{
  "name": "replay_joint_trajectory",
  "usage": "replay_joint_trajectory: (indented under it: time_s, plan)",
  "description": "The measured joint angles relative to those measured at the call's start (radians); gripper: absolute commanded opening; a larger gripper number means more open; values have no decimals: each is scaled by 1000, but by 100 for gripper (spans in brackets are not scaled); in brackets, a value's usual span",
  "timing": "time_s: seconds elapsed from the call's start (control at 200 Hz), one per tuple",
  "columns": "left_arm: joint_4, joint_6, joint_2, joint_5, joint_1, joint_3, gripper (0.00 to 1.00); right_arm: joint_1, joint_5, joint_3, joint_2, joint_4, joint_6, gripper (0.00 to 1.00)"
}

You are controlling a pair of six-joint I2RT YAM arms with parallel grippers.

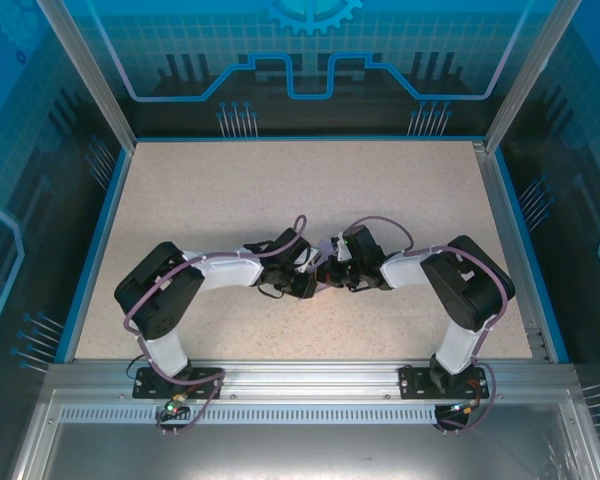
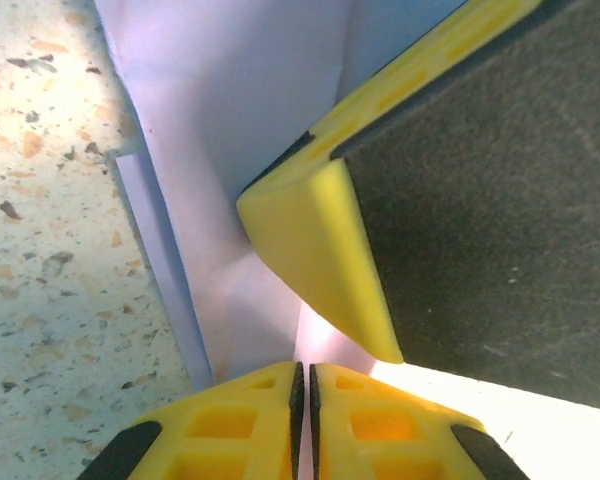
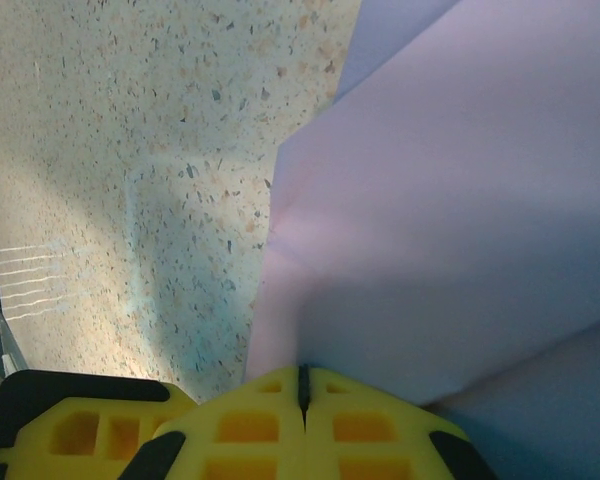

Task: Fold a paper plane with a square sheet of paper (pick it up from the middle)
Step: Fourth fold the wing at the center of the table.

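The pickup looks done and the folding looks under way, though no plane shape shows yet. Both arms meet over the middle of the table (image 1: 280,180), a little toward its near edge, with the paper (image 3: 460,200) held between them. The left gripper (image 2: 302,385) is slightly open, its yellow fingers close together around a thin edge of the paper that runs up into their seam. The right gripper (image 3: 302,385) is clenched, and the sheet spreads out from between its tips. In the left wrist view the right gripper's finger sits just beside the left one, so the two grips are close together on the sheet. The paper is no longer flat: that view shows a narrow folded strip along its left edge and panels meeting at angles, and the right wrist view shows a soft crease running in from the sheet's edge. Whether its lowest edge touches the table cannot be told. Judging from this, at least one fold is in. The pointed nose, the sharp centre crease and the narrow wings seem left to make.
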Motion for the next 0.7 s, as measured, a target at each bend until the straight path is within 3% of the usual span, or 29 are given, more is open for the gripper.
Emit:
replay_joint_trajectory:
  time_s: [0.7]
  plan:
    - [63, -9, -83, -5, -1, -119, 14, -3, -7, -7, 0, 12, -12, 4]
